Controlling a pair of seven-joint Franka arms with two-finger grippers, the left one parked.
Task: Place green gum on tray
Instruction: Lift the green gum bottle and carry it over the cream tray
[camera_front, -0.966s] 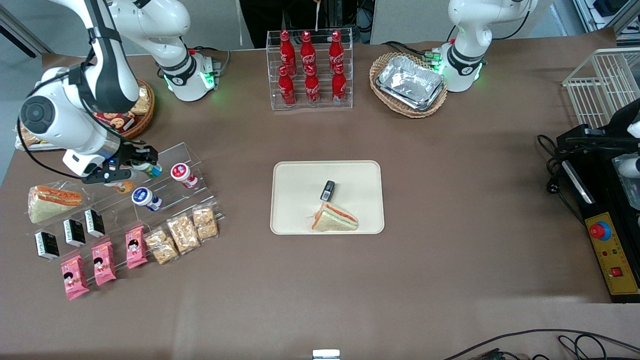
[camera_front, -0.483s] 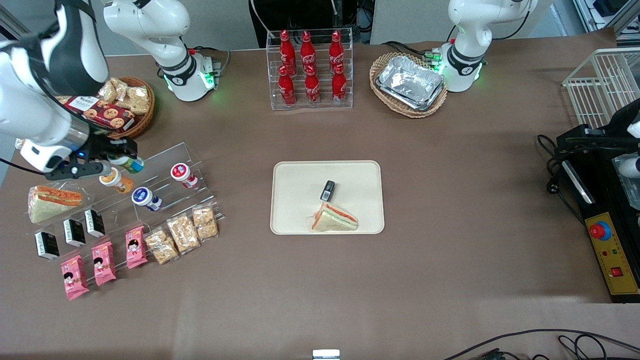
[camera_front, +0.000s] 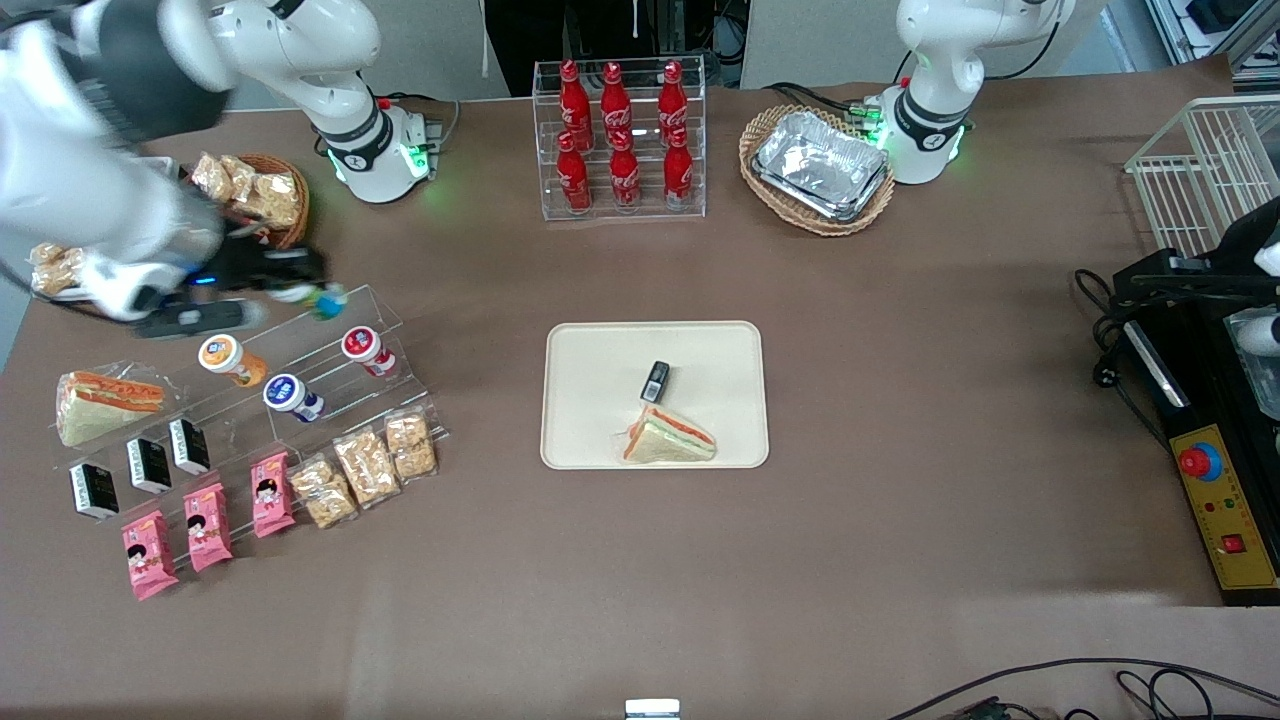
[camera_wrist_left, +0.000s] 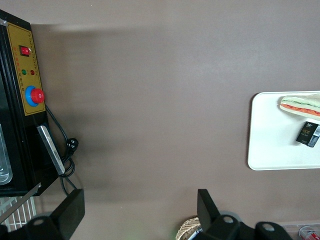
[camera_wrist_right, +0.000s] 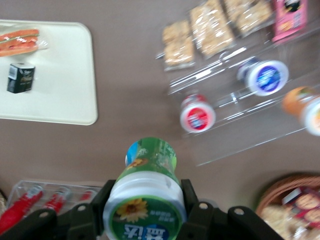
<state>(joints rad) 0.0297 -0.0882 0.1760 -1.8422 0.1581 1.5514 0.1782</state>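
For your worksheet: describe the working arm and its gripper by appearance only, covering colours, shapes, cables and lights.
The working arm has rounded glossy white shells with black joint sections. Its base carries a black band and glows green. The gripper, above the clear display rack's farthest step, is black with a small blue light nearby. The wrist view shows black finger mounts with round bolt holes.

green gum (camera_wrist_right: 146, 200): showing green-rimmed white lid with yellow flower, green and blue body | gripper (camera_wrist_right: 145, 210): showing black, clamping it | tray (camera_front: 600, 400): showing plain cream | clear stand bottles (camera_wrist_right: 198, 113): showing red, dark-blue, orange lids | table (camera_front: 900, 400): showing brown
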